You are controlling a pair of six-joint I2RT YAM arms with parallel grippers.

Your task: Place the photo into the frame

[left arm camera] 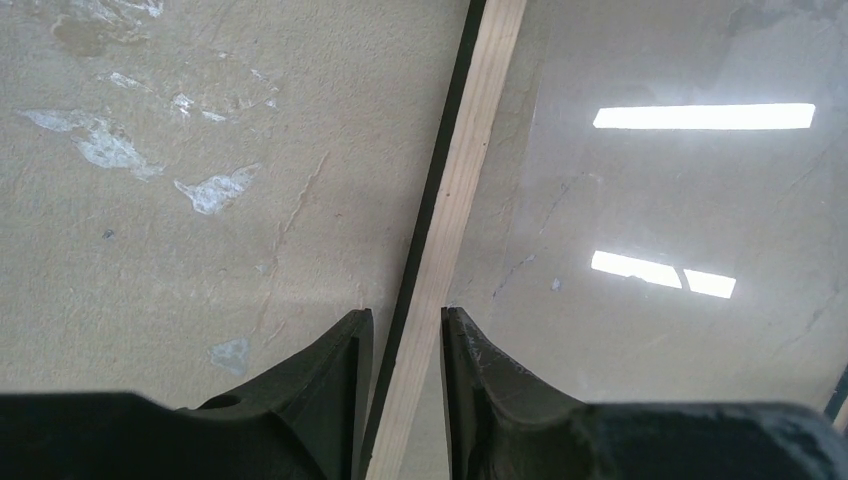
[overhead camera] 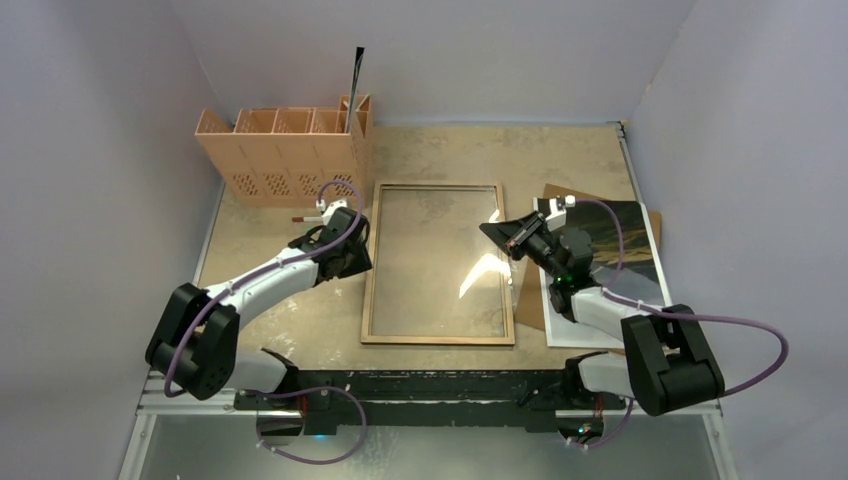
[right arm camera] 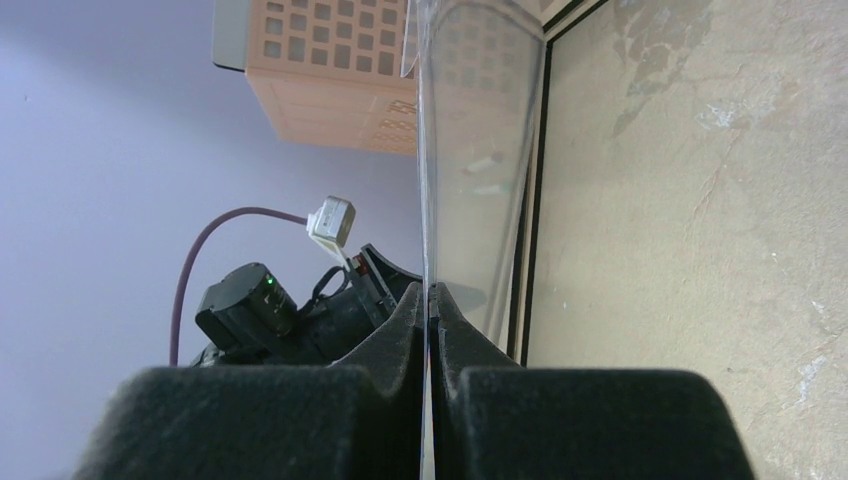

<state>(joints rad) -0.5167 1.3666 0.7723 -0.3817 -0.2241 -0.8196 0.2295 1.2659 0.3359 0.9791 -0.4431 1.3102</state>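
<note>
Left pincer (left arm camera: 407, 325): low over the frame's left rail, one finger either side of the light wood strip. The jaws are parted by about the width of the rail. I cannot tell whether the pads nip the rail or only stand over it.
Right pincer (right arm camera: 431, 300): clenched, its two dark fingers pressed together on the thin edge of the clear pane (right arm camera: 480, 150), with no gap between them.
Clear pane: runs away from the right pincer toward the far side. In the right wrist view it is seen nearly edge-on and its far edge meets the frame's dark rail.
Frame (overhead camera: 438, 337): flat on the counter (overhead camera: 560, 160) in the middle between the two arms, wood-coloured side up, with a bright glare near its right rail.
Photo (overhead camera: 630, 240): on the counter to the right of the frame, dark landscape face up, partly under the right arm. It lies on the brown backing board (overhead camera: 527, 298) and outside the frame.
Peach organiser (overhead camera: 280, 160): at the far left of the counter, beyond the left pincer (overhead camera: 352, 252).
</note>
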